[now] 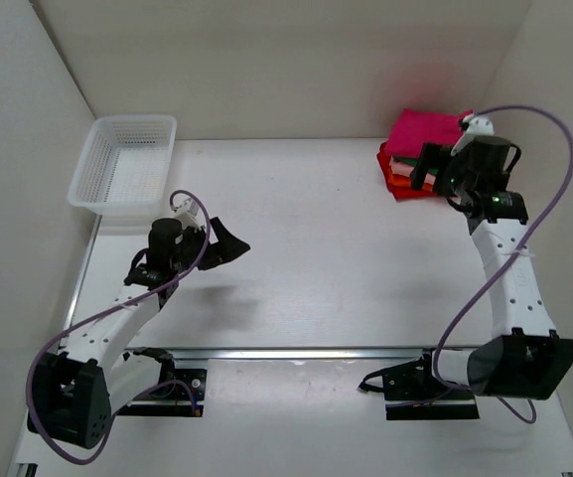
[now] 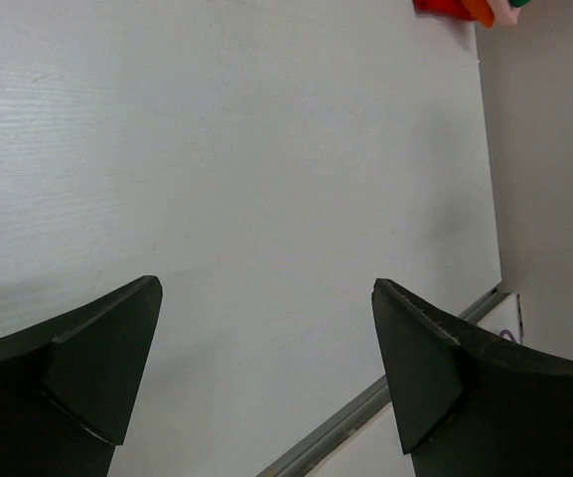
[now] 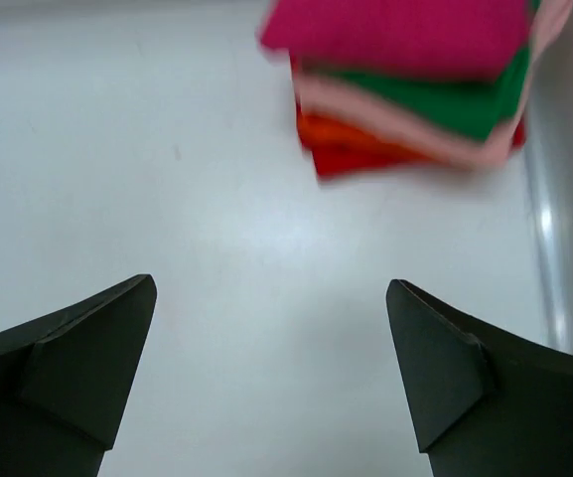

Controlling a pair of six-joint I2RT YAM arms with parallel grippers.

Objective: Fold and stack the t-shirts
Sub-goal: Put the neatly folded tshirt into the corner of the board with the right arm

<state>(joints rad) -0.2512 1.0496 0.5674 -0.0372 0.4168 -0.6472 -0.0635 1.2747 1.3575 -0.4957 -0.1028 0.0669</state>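
Top view, surroundings: white mesh basket [image 1: 132, 120] at the far-left corner of the table [image 1: 316, 248], well apart from both arms.
Top view, t-shirts: folded stack of t-shirts [image 1: 420, 139] at the far-right corner, magenta on top; right gripper [image 1: 437, 171] just beside it, left gripper [image 1: 226, 243] well apart.
Left wrist, gripper: jaws spread wide, bare table between them.
Left wrist, t-shirts: only a corner of the stack [image 2: 465, 8] shows, far off by the wall [image 2: 554, 149].
Right wrist, gripper: jaws spread wide, gripping nothing.
Right wrist, t-shirts: stack [image 3: 415, 60] ahead, blurred; layers from the top are magenta, green, light pink, orange, red, with edges slightly staggered.
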